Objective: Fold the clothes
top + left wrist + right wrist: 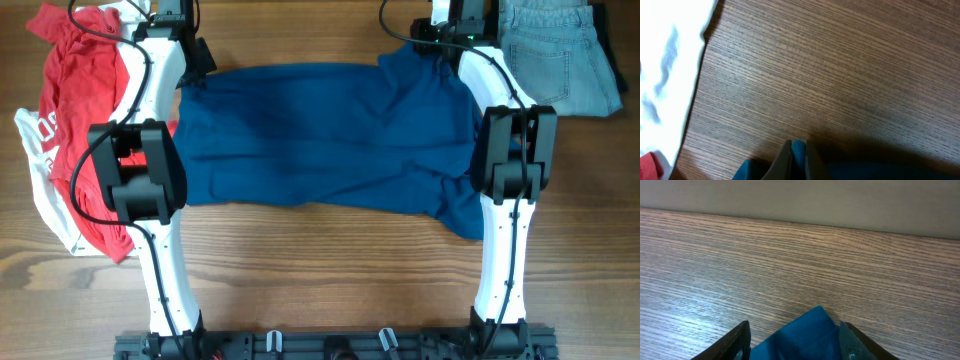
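The clothes, a dark blue shirt (320, 130), lie spread across the middle of the wooden table, wider than deep. At the shirt's far left corner, my left gripper (200, 62) is shut on a thin fold of blue fabric (798, 150) pinched between its dark fingers (785, 162). My right gripper (425, 40) is at the far right corner. Its jaws stand open, and a pointed corner of the blue shirt (815, 327) lies flat on the wood between the fingers (737, 340) without being squeezed.
A red shirt with white print (75, 70) lies bunched at the far left, its white part (665, 75) close beside the left gripper. Light blue jeans (555, 55) sit at the far right. The table's far edge (840, 227) runs just beyond the right gripper.
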